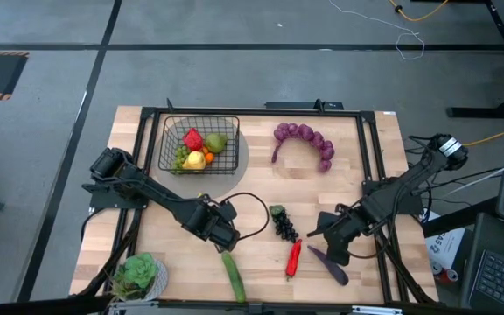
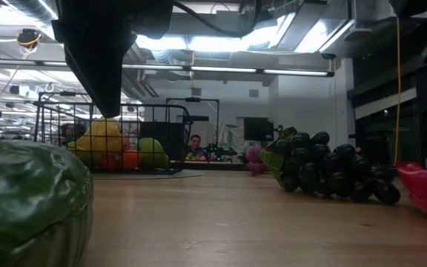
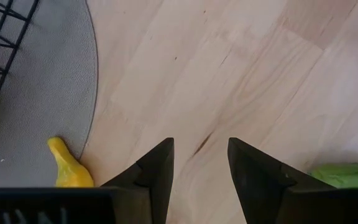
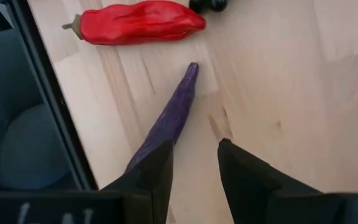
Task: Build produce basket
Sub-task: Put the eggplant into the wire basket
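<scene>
The basket (image 1: 199,145) is black wire mesh, holding red, yellow, orange and green produce (image 1: 198,150). A pinkish-purple bunch (image 1: 305,143) lies on the pale wood table (image 1: 261,184), with dark grapes (image 1: 283,222), a red chili (image 1: 294,256), a purple eggplant (image 1: 329,264) and a green cucumber (image 1: 233,276).

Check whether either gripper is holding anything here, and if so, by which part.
Nothing is held. The left gripper is open over bare wood, near the cucumber. The right gripper is open too, with the eggplant beside one finger, not between the two.
</scene>
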